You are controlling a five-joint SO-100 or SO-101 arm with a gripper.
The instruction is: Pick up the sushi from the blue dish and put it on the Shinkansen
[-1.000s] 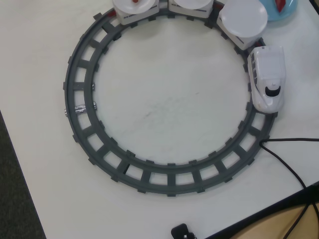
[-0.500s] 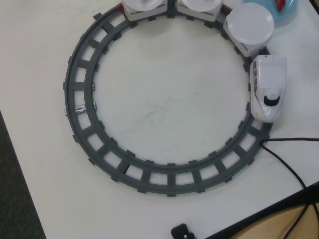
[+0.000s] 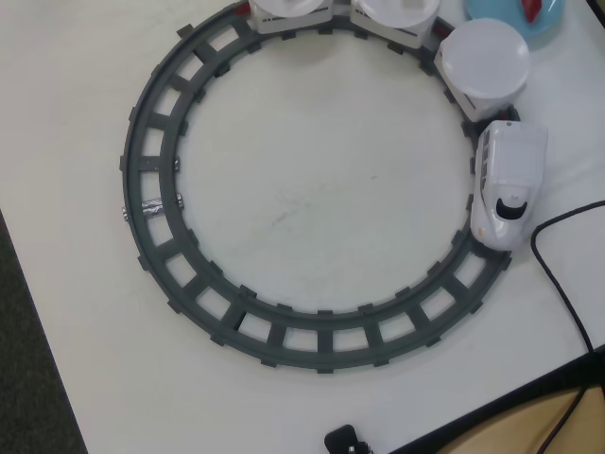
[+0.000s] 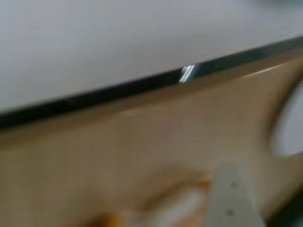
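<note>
Your sushi, a small glossy red piece, sits on the blue dish at the top right edge of the overhead view, both cut off by the frame. Well below the dish, the Shinkansen stands on the right-hand curve of the grey ring track, its black windshield toward the bottom of the picture. Behind it, a car topped with a round white plate follows the curve, with more cars at the top edge. All rest on the white table, where a black cable loops at the right. Your wrist view is blurred: a dark table edge over tan surface, a pale part low right. Whether your tool is open or closed, you cannot tell.
</note>
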